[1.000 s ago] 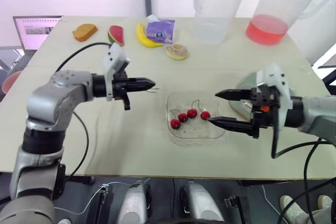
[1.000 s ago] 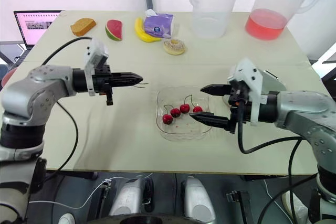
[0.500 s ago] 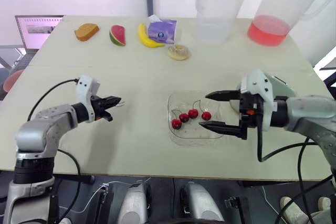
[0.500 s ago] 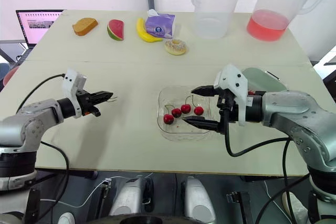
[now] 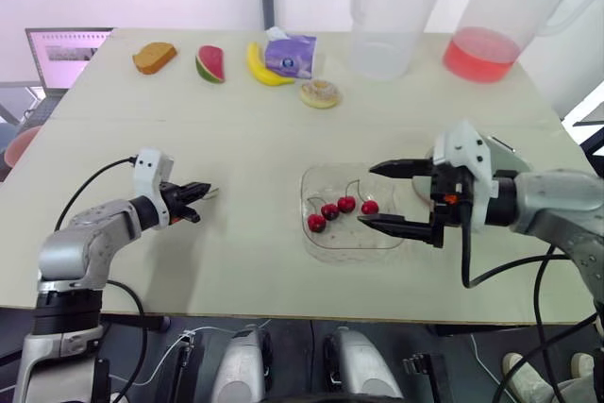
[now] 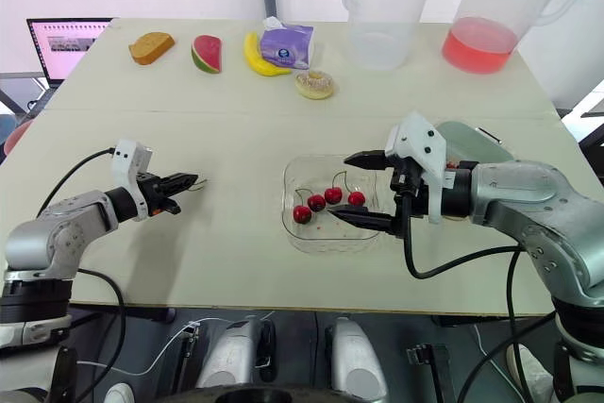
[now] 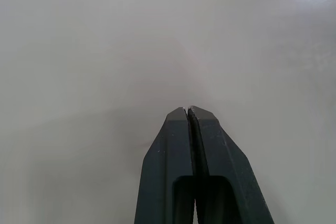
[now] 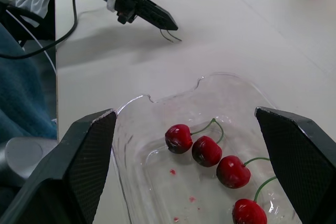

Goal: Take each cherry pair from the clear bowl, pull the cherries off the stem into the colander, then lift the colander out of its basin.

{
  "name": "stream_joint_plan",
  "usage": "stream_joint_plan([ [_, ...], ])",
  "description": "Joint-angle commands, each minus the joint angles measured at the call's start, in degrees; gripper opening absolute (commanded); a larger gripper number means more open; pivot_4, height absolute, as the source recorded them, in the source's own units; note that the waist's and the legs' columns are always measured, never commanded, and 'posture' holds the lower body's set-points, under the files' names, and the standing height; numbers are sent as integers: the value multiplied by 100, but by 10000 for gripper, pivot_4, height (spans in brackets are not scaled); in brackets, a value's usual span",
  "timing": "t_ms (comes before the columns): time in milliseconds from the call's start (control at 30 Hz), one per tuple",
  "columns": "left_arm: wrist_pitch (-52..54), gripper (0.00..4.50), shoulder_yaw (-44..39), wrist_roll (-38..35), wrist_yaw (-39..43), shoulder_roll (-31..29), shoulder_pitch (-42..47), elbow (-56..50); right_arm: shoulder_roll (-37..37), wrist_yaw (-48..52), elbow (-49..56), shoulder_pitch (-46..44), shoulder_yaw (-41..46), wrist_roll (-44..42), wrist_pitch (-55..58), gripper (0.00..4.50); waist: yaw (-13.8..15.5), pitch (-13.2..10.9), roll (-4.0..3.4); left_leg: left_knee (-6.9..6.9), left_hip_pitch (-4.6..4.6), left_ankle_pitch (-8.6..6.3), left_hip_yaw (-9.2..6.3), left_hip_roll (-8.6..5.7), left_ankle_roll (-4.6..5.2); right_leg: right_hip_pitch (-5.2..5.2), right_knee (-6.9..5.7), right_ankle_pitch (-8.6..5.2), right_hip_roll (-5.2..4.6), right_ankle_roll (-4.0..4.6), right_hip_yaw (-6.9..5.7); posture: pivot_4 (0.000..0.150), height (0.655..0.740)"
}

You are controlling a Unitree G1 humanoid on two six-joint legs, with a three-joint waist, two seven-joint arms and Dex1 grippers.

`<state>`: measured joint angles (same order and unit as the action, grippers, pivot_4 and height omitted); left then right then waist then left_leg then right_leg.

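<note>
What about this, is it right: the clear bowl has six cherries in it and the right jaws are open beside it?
Not quite. The clear bowl holds four cherries, not six; the right wrist view shows all four. The right jaws are open beside it, as you said.

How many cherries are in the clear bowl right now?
4. The red cherries sit in a diagonal row in the clear plastic bowl: one, the next, a third, the last nearest the right gripper. None looks hidden.
</note>
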<state>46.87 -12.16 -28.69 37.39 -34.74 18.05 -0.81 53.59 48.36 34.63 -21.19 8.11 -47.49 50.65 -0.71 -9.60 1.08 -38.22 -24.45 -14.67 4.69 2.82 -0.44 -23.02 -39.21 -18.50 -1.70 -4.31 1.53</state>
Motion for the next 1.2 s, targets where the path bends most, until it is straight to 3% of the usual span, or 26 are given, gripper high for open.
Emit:
stream_joint_plan([
  [33, -142, 2805, -88, 46, -25, -50, -16, 15, 37, -50, 104, -101, 205, -75, -78, 44979, 0, 0, 0, 0, 0, 0, 0, 0, 0, 0, 0, 0, 0, 0, 0, 1500, 7400],
  [100, -201, 8295, -75, 83, -8, -69, -22, 115, 40, -76, 101, -95, 203, -63, -82, 45000, -2, 0, 0, 0, 0, 0, 0, 0, 0, 0, 0, 0, 0, 0, 0, 1500, 7400],
  [333, -490, 43744, -17, 326, 13, -144, 69, 541, 67, -107, 110, -70, 217, -67, -68, 45000, -5, 1, -1, 0, 2, 0, 0, 1, 0, 0, -1, 0, 0, 0, -1, 1500, 7400],
  [767, -1237, 44486, -19, 585, 333, -526, 540, 500, 91, -263, 201, 73, 405, -189, 19, 45000, 7, 1, 1, 1, 4, 0, 1, 1, 0, 1, -1, 0, -1, 1, -1, 1500, 7400],
  [1067, -1129, 44486, 195, -618, 2584, -1440, 846, -1251, 264, -496, 181, 78, 743, -650, 458, 45000, -51, 1, 4, 5, 6, -1, 6, 1, 1, 3, 4, 0, -4, 1, -1, 1500, 7400],
  [1200, -1509, 44486, 439, -610, 3387, -1874, 886, -1568, 448, -472, 198, 17, 701, -696, 588, 45000, -29, 0, 3, 8, 9, 1, 4, 4, -3, 3, 1, -1, 6, 3, -1, 1500, 7400],
])
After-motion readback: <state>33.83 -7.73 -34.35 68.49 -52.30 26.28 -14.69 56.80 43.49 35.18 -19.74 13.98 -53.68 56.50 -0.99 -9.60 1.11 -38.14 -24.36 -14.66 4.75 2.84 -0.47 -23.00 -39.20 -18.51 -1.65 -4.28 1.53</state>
